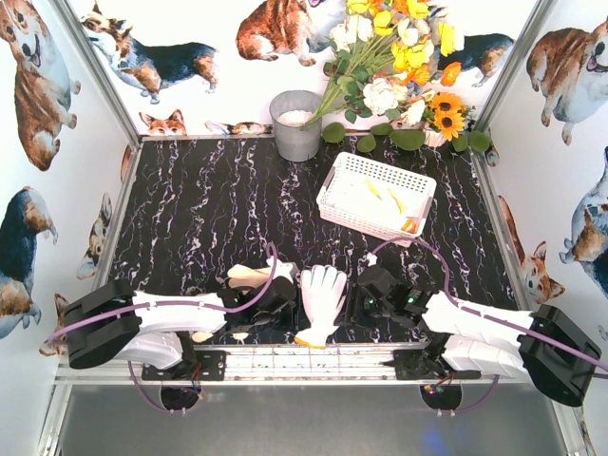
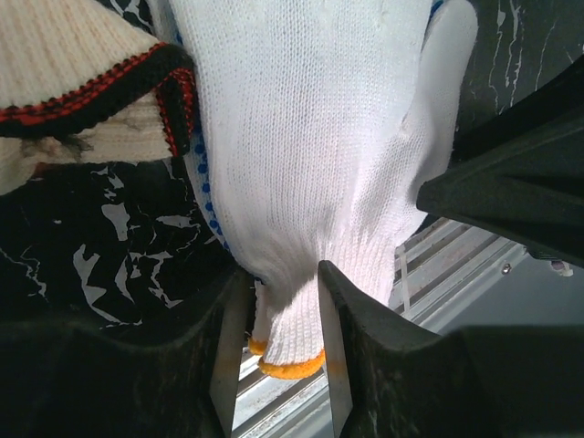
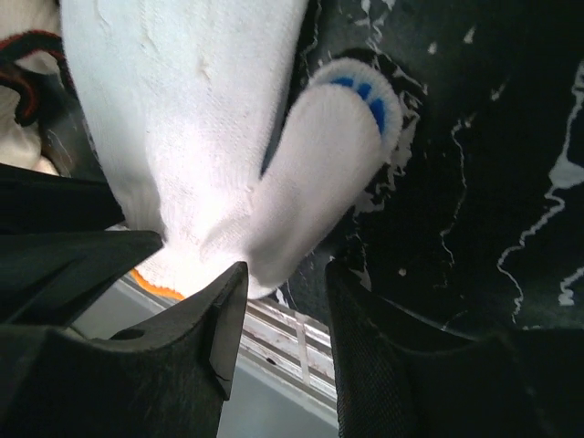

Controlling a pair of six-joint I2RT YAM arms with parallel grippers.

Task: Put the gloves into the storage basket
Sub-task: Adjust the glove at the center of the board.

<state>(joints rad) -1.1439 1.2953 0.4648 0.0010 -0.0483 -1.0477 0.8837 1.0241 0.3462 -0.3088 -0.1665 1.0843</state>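
Note:
A white knit glove [image 1: 323, 293] with an orange cuff edge lies at the table's near edge between my two grippers. My left gripper [image 1: 291, 313] is part open over its cuff; the left wrist view shows the cuff [image 2: 292, 328] between the jaws [image 2: 281, 319]. My right gripper [image 1: 357, 304] is open and empty; in the right wrist view [image 3: 283, 301] it sits just beside the glove's thumb [image 3: 319, 155]. A cream glove with a black-and-red cuff [image 1: 249, 275] lies left of the white one. The white storage basket [image 1: 353, 171] stands at the back right and holds gloves with yellow patches.
A grey metal bucket [image 1: 296, 125] stands at the back centre, with a bunch of artificial flowers [image 1: 399, 66] to its right. The metal rail of the table's near edge [image 1: 313, 359] runs just below the glove's cuff. Printed walls close in both sides.

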